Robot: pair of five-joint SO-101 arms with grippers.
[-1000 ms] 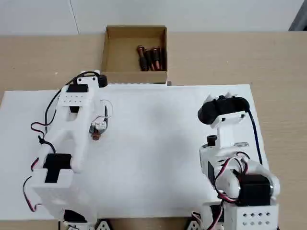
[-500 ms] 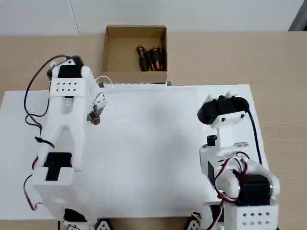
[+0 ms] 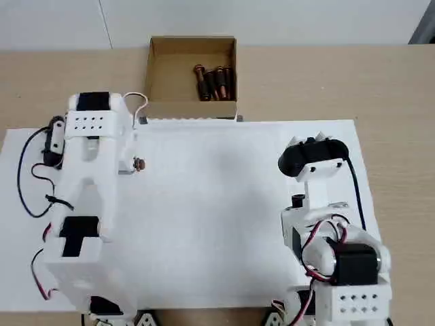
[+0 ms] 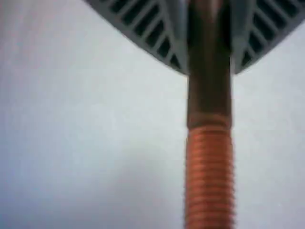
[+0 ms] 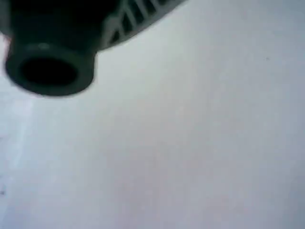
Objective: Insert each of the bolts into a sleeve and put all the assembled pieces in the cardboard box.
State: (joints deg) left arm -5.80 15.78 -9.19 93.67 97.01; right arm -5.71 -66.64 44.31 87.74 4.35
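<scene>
while the left gripper (image 4: 209, 57) is clamped on the bolt (image 4: 209, 157), the bolt's long axis runs straight out from the fingers, threaded end pointing away, above the white sheet (image 3: 217, 217) and near the cardboard box (image 3: 155, 75). the right gripper (image 3: 299, 204) grips a black sleeve (image 5: 52, 88), its open bore facing the wrist camera.

- Left arm (image 3: 88, 197): white plastic shells, black motor blocks, a dotted hole grid, red, black and white cables (image 3: 22, 163) looping behind the fingers (image 4: 143, 28).
- Right arm (image 3: 338, 261): matching white shells, a rounded black housing (image 3: 309, 153) behind its fingers.
- Fingers: grey, with slatted ribs.
</scene>
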